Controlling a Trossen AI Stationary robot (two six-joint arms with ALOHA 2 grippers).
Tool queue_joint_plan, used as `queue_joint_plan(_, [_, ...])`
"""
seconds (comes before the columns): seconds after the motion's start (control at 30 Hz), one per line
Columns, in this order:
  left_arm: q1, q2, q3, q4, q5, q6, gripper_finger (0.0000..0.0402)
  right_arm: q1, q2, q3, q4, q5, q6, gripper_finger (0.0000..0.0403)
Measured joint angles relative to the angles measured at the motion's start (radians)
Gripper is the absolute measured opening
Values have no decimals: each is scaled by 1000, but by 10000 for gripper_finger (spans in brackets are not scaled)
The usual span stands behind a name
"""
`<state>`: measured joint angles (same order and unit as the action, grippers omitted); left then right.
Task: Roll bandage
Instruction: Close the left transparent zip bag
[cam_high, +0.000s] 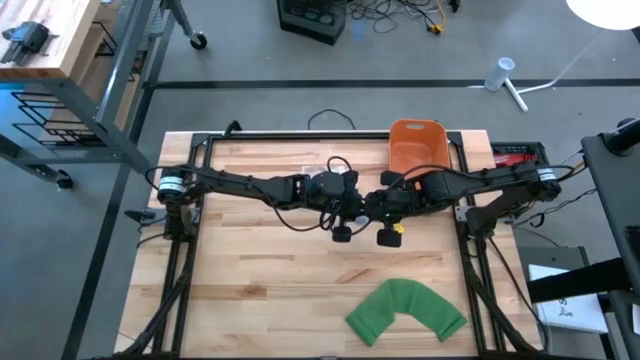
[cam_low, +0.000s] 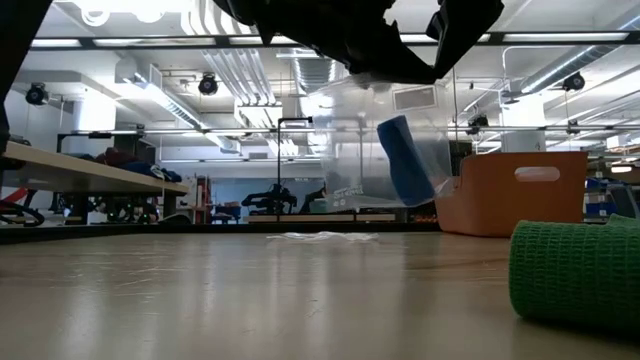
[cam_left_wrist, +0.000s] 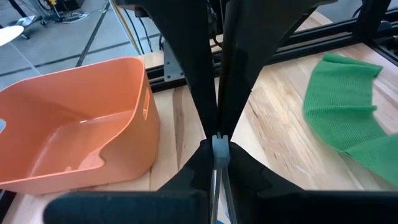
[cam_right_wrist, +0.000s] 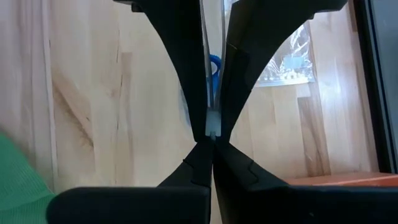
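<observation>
A clear plastic bag (cam_low: 365, 150) hangs above the middle of the table with a blue roll (cam_low: 408, 160) inside it. My left gripper (cam_high: 352, 208) and my right gripper (cam_high: 380, 210) meet there, both shut on the bag's top. A green bandage (cam_high: 405, 310) lies unrolled and bent on the table near the front right; it also shows in the low view (cam_low: 575, 270) and the left wrist view (cam_left_wrist: 342, 106). The blue roll (cam_right_wrist: 214, 65) shows past my right fingers. My left gripper pinches a thin edge of the clear bag (cam_left_wrist: 216, 144) between its two fingers, slanting down from the table's left. The bag hangs below, clear of the table. My right gripper pinches the bag's thin film (cam_right_wrist: 211, 127) between its two fingers, coming steeply from above on the table's right. The bag and its blue roll hang beneath it.
An orange bin (cam_high: 417, 145) stands at the table's far edge, right of centre, close behind the grippers. A bit of clear wrap (cam_low: 320, 237) lies on the table farther back. Black frame rails (cam_high: 200, 200) run along the table's sides.
</observation>
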<state>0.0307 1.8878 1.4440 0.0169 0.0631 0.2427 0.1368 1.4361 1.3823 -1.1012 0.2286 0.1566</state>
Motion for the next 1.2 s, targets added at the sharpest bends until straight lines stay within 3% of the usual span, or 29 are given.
queue_joint_plan(0.47, [0, -42, 2, -136, -2, 1, 12, 0, 0, 0, -22, -1, -1, 0])
queue_joint_plan(0.7, [0, -93, -1, -284, -2, 4, 14, 0, -9, -4, -153, -1, 5, 1])
queue_joint_plan(1.07, [0, -158, 0, -322, -2, 0, 13, 3, -29, -2, 85, 7, -77, 1])
queue_joint_plan(1.2, [0, -233, 0, -378, -2, -1, 10, 3, -47, -2, 127, 30, -107, 21])
